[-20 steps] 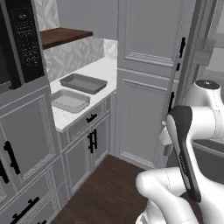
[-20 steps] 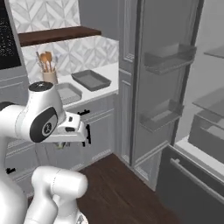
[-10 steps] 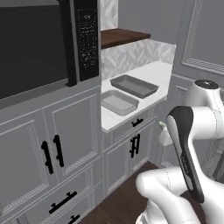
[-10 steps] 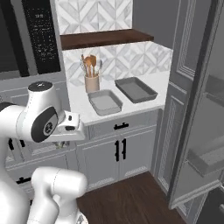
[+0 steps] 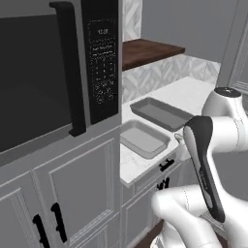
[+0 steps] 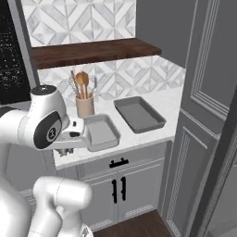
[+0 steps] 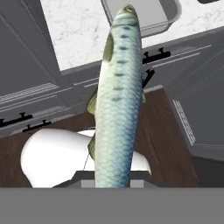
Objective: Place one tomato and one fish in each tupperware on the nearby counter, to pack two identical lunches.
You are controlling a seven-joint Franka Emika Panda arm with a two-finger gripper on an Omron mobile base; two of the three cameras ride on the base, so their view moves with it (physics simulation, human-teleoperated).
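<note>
A long silvery-green fish (image 7: 119, 100) stands up in the hand view, my gripper (image 7: 113, 176) shut on its lower end. Beyond its head are the white marble counter (image 7: 74, 35) and the corner of one grey tupperware (image 7: 168, 19). From the base, two tupperware sit side by side on the counter (image 6: 171, 99): a nearer one (image 5: 143, 138) (image 6: 102, 132) and a farther one (image 5: 162, 113) (image 6: 139, 113), both showing bare grey floors. My hand hangs just in front of the counter edge beside the nearer tray. The tomato is out of view.
A black microwave (image 5: 58, 72) looms at the left. A brown wooden shelf (image 6: 92, 51) hangs above the counter, and a beige pot of wooden utensils (image 6: 84, 104) stands behind the nearer tray. A tall grey cabinet (image 6: 208, 115) walls the right. Below is dark wood floor (image 7: 162, 127).
Both base views have swung and closed in, so the camera moved: the counter and trays now sit nearer and more central. The arm's pose is unchanged.
</note>
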